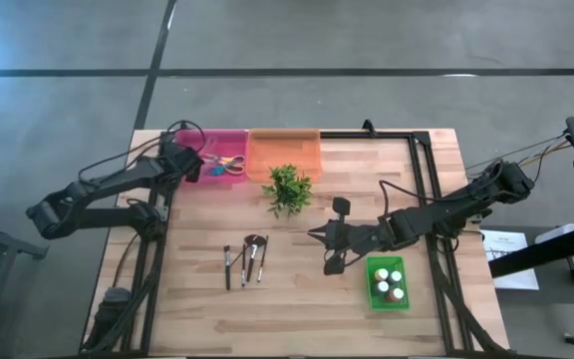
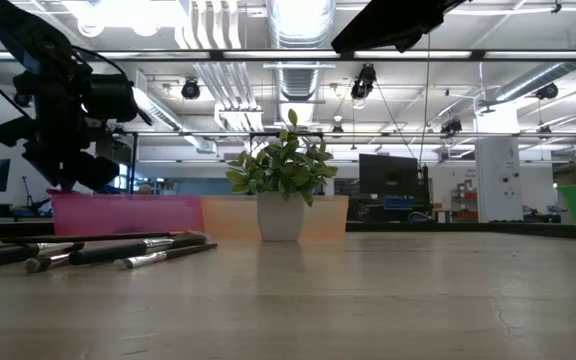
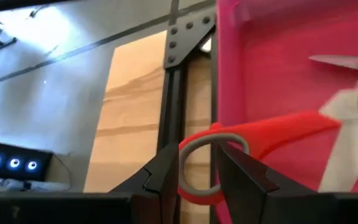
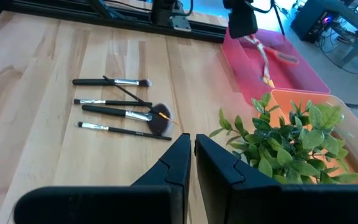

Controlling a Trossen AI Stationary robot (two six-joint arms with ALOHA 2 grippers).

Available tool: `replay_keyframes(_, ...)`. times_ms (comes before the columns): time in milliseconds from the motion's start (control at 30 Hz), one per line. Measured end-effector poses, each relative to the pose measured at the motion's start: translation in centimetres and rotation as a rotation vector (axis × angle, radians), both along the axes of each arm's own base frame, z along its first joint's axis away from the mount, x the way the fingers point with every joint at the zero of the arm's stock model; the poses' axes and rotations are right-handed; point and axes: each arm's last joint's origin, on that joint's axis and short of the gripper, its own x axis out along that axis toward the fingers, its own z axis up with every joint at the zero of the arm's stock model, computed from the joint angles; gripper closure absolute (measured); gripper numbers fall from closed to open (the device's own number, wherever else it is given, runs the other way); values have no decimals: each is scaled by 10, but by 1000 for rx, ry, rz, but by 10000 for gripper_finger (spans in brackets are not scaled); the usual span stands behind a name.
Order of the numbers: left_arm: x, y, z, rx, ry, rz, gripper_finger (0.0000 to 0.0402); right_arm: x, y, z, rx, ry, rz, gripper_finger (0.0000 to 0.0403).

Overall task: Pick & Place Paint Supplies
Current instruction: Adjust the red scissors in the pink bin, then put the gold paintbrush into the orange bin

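red scissors pinched by left gripper over pink bin.

Leafy potted plant mid-table; orange bin at its 12 o'clock, pink bin around 10, probably touching.

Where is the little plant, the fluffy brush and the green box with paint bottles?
plant [image 1: 288, 187]: high view, on its leaves.
fluffy brush [image 4: 159, 123]: right wrist view, on its brown head.
green box [image 1: 374, 287]: high view, on its left rim.
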Motion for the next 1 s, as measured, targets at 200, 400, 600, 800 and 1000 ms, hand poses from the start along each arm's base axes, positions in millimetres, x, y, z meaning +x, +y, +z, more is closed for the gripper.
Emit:
replay_keyframes(200, 10, 9, -4, 8, -44, -36, 282, 0, 0, 0, 0, 1, 0, 380)
replay_keyframes(400, 14, 11, -2, -6, -106, -60, 282, 0, 0, 0, 0, 1, 0, 380)
replay_keyframes(600, 22, 15, 0, -13, -193, -134, 282, 0, 0, 0, 0, 1, 0, 380)
replay_keyframes(800, 25, 17, 3, 14, -213, -172, 282, 0, 0, 0, -5, 2, 2, 380)
replay_keyframes(1000, 39, 7, 17, -53, -370, -474, 282, 0, 0, 0, -10, 3, 5, 380)
